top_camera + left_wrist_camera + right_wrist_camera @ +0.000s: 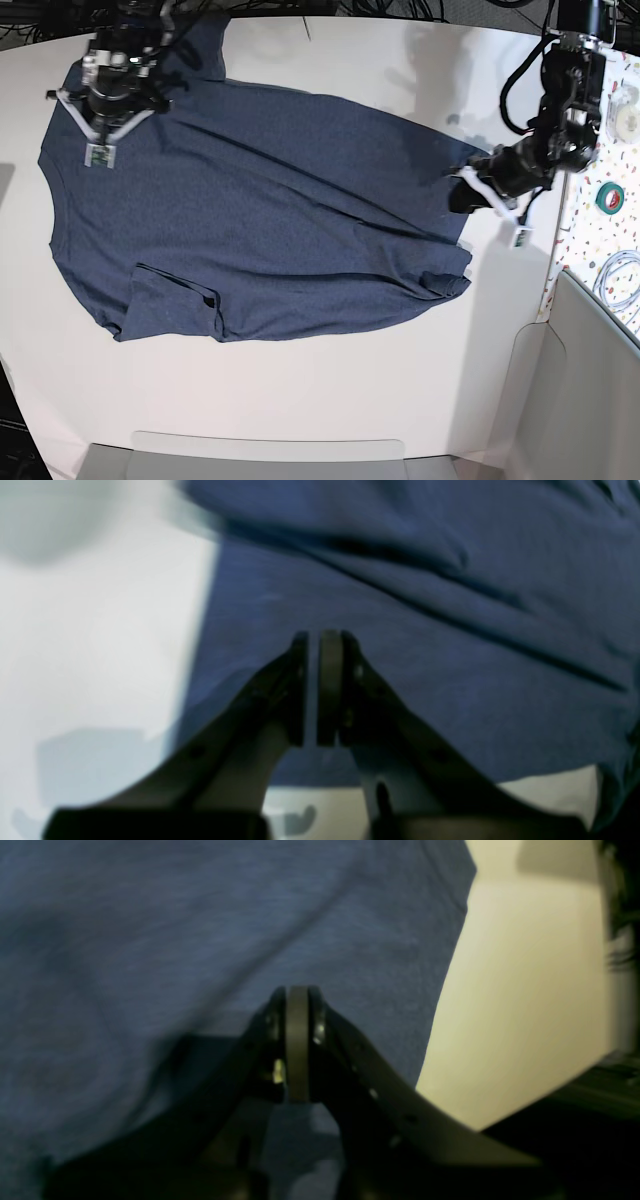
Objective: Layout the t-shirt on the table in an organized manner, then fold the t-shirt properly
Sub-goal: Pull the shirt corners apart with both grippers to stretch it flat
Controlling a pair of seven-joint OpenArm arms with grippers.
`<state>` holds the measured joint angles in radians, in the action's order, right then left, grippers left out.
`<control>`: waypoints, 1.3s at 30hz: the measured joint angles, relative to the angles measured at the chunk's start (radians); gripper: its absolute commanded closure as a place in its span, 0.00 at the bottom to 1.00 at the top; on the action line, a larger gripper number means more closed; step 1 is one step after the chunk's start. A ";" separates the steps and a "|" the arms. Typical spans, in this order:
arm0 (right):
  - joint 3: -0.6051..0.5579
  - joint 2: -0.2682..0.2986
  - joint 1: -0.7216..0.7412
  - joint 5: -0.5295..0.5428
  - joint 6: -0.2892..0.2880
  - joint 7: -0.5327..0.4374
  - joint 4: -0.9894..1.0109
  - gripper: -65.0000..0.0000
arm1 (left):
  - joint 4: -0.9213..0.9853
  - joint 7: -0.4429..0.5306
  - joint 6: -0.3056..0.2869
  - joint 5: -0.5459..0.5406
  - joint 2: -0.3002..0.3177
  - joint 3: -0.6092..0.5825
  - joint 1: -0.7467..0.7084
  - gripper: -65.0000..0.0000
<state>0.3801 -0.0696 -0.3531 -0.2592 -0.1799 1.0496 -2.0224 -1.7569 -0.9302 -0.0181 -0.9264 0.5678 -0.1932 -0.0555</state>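
Left gripper (317,645) has its jaws nearly together, just a thin sliver of gap between them, and in the left wrist view it sits right over the shirt (250,210) fabric. I honestly can't tell if there's cloth pinched in that gap. In the base view that gripper (462,192) is at the shirt's edge nearest the desk's right side.

Right gripper (297,1000) is fully closed, pads pressed flat together, blue cloth filling the view behind it; whether it has any fabric, can't say. From the base view it (105,128) hangs over the shirt's far left part, close to the desk's (300,400) far left corner.

The shirt is spread mostly flat across the middle and left of the desk, plain side up, with long diagonal wrinkles running toward the left gripper and a folded-over flap near the front left. Front of the desk is bare.

Off the right edge there's a speckled surface (590,250) with a roll of green tape (610,195) on it.
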 measured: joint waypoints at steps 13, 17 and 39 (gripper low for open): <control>0.299 0.005 -0.004 0.345 0.000 0.011 0.006 1.00 | 0.256 0.058 -0.002 0.016 -0.011 -0.153 0.128 0.93; 0.303 0.005 0.004 0.372 0.000 0.011 0.010 1.00 | 0.258 0.100 -0.013 0.163 -0.014 -0.156 0.113 0.93; 0.298 0.199 0.216 0.375 0.001 -0.002 0.344 1.00 | 0.166 0.229 -0.013 0.333 -0.041 -0.055 -0.148 0.94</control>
<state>0.6777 0.1291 -0.1375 0.1154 -0.1791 1.0477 -1.6787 -1.5913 -0.7010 -0.0311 -0.5930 0.5270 -0.2485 -0.2035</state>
